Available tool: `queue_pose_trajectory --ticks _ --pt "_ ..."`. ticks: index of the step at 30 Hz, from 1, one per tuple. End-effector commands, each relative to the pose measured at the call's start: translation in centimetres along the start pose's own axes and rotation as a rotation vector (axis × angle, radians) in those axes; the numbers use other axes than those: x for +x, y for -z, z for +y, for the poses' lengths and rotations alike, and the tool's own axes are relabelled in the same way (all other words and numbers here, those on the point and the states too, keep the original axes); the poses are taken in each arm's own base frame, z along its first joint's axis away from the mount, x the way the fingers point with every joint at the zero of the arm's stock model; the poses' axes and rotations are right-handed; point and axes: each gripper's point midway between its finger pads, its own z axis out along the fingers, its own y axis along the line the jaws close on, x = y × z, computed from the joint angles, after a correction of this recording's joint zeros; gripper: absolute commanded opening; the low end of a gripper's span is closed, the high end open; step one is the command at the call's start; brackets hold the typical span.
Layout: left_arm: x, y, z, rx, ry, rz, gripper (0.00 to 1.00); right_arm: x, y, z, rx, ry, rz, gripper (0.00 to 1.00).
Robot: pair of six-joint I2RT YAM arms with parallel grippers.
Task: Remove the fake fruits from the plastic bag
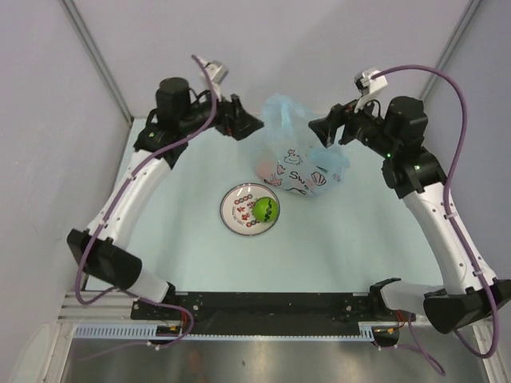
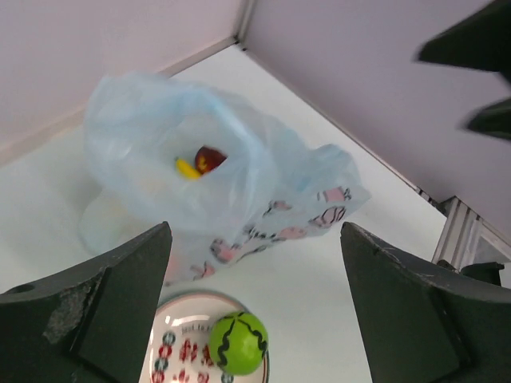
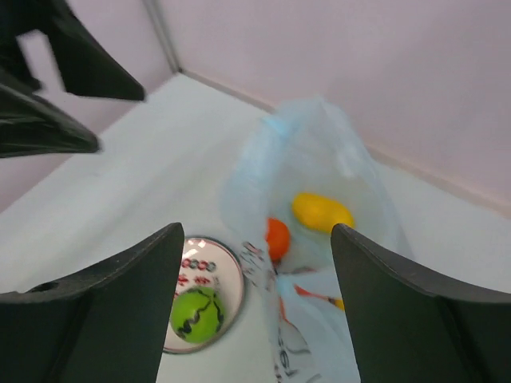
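Both pincers are standing wide apart and empty, the left gripper (image 1: 249,125) and the right gripper (image 1: 321,129) flanking the top of the plastic bag (image 1: 297,163). Beside it the plate (image 1: 229,204) is carrying the green fruit (image 1: 266,209). The banana (image 2: 188,168), apple (image 2: 210,158) and orange (image 3: 276,237) are lying inside the bag. I am thinking a pinch catching the thin film could drag the bag over.

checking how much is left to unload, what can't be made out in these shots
- Fruit count inside the plastic bag: top view, crumpled film hides the contents; only a peach-coloured patch shows through.
- Left wrist view: only part of the banana and dark red apple show in the bag's mouth; film covers the rest.
- Right wrist view: orange and a yellow fruit show in the bag's open mouth.
- Left wrist view: the plate is cut off by the bottom edge.
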Motion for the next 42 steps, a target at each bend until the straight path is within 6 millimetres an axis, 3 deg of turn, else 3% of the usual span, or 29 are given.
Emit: queue_pose_trajectory --ticks 1,2,3,4,7,8,9,10,11,13,14,15,17,18,20,21,22,23,25,27,28,30,31,32,34,37,38,41,42 --pt "0.6 -5.0 -2.9 0.121 -0.042 0.065 0.92 8.5 -1.2 -5.5 0.158 -0.016 0.202 0.79" --pt "0.1 -5.9 -3.1 0.12 -0.041 0.051 0.92 10.0 -1.4 -7.0 0.219 -0.01 0.239 0.79" --pt "1.1 -7.7 -2.2 0.088 -0.008 0.074 0.92 11.1 -1.3 -7.9 0.261 -0.013 0.27 0.8" --pt "0.6 -8.6 -3.6 0.118 -0.02 0.067 0.93 12.0 -1.3 -9.4 0.328 -0.018 0.294 0.83" --pt "2.5 -11.9 -3.8 0.103 -0.013 0.108 0.93 13.6 -1.0 -10.1 0.317 -0.044 0.338 0.87" --pt "1.9 -12.6 -3.7 0.083 -0.01 0.093 0.93 14.1 -1.0 -10.1 0.313 -0.037 0.352 0.88" --pt "2.4 -13.2 -3.2 0.051 0.016 0.104 0.92 15.2 -0.8 -10.2 0.312 -0.031 0.379 0.87" --pt "3.6 -14.7 -0.8 -0.063 0.029 0.115 0.91 16.0 -0.7 -11.0 0.345 -0.014 0.403 0.85" --pt "3.4 -15.1 -0.2 -0.106 0.027 0.109 0.83 16.6 -0.6 -11.7 0.371 -0.024 0.418 0.82" --pt "4.3 -15.7 1.0 -0.151 0.014 0.121 0.53 17.6 -0.3 -12.8 0.396 -0.061 0.436 0.67" --pt "4.6 -15.8 1.4 -0.167 0.008 0.129 0.19 17.7 0.1 -13.4 0.412 -0.067 0.436 0.43" --pt "4.8 -15.6 1.5 -0.165 -0.008 0.139 0.08 17.6 1.0 -15.0 0.457 -0.079 0.428 0.3" --pt "5.3 -14.5 0.5 -0.116 -0.024 0.161 0.0 17.8 2.5 -16.8 0.517 -0.126 0.425 0.0" --pt "5.6 -13.9 0.1 -0.089 -0.044 0.17 0.0 18.1 4.6 -19.0 0.591 -0.168 0.432 0.0" --pt "6.8 -11.5 -1.9 0.0 -0.055 0.204 0.0 18.7 6.7 -19.6 0.626 -0.205 0.453 0.0" --pt "7.1 -10.5 -2.5 0.024 -0.08 0.208 0.0 19.4 8.7 -20.4 0.669 -0.224 0.485 0.0" --pt "10.0 -9.6 -2.4 0.035 -0.064 0.262 0.0 19.3 9.7 -20.2 0.68 -0.216 0.494 0.0" --pt "9.2 -8.2 -3.5 0.062 -0.086 0.235 0.0 19.7 10.3 -19.9 0.67 -0.193 0.522 0.0" --pt "11.9 -7.3 -3.5 0.071 -0.109 0.28 0.0 18.6 10.5 -17.9 0.59 -0.171 0.503 0.0" --pt "12.6 -6.8 -3.9 0.075 -0.135 0.29 0.0 15.6 8.7 -15.3 0.418 -0.132 0.387 0.09" --pt "13.2 -6.9 -4.0 0.081 -0.134 0.303 0.0 13.5 8.0 -13.5 0.362 -0.096 0.318 0.25" --pt "13.7 -7.1 -4.4 0.081 -0.147 0.315 0.0 9.8 5.7 -10.8 0.262 -0.02 0.181 0.35" --pt "13.8 -7.2 -4.4 0.077 -0.152 0.317 0.0 8.8 3.9 -7.7 0.168 0.023 0.148 0.38" --pt "13.8 -7.2 -4.4 0.071 -0.16 0.318 0.0 7.6 2.7 -6.5 0.128 0.066 0.102 0.38" --pt "13.9 -7.0 -4.2 0.058 -0.159 0.326 0.0 7.7 0.8 -4.3 0.055 0.102 0.095 0.38" --pt "14.4 -6.5 -3.9 0.046 -0.182 0.341 0.0 10.9 -2.4 -2.3 -0.026 0.075 0.165 0.34" --pt "14.5 -6.4 -3.8 0.041 -0.178 0.343 0.0 14.0 -4.0 -2.2 -0.055 0.045 0.242 0.32" --pt "14.9 -5.6 -3.5 0.011 -0.17 0.345 0.0 20.1 -5.9 -4.0 -0.002 -0.007 0.392 0.26" --pt "15.0 -5.3 -3.4 0.003 -0.17 0.347 0.0 23.3 -6.3 -5.5 0.056 -0.045 0.471 0.24"
